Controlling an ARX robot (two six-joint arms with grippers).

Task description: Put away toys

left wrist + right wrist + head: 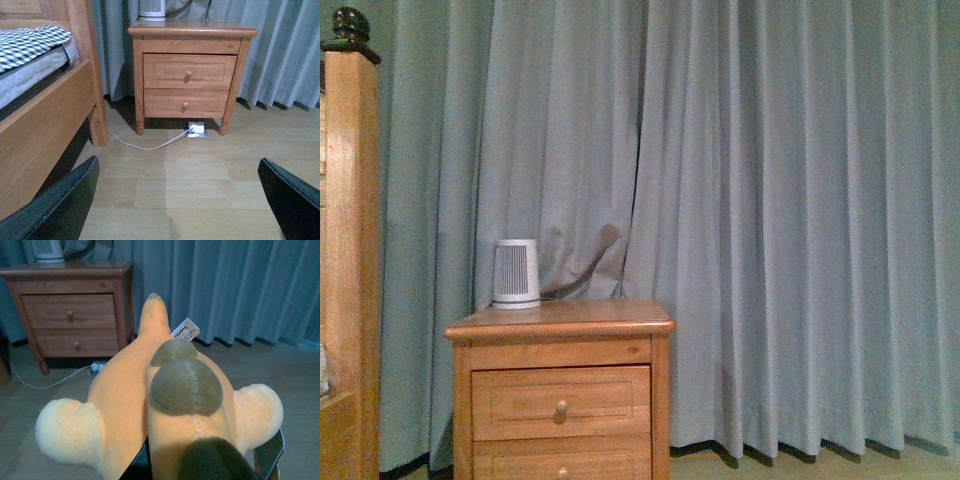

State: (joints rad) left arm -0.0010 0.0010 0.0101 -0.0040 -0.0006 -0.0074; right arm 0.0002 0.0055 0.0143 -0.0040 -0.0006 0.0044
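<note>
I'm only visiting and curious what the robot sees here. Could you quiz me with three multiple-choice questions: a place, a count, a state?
1. Where does the white ribbed device stand? A on a chair; B on the nightstand; C on a shelf.
2. How many drawers does the nightstand have? A one; B two; C four.
3. What are the left fingers doing? A clamping a sock; B gripping a handle; C spread apart, empty.
Answers: 1 B, it stands on the wooden top. 2 B, two fronts are stacked. 3 C, bare floor shows between them; the right fingers hold the plush toy.
</note>
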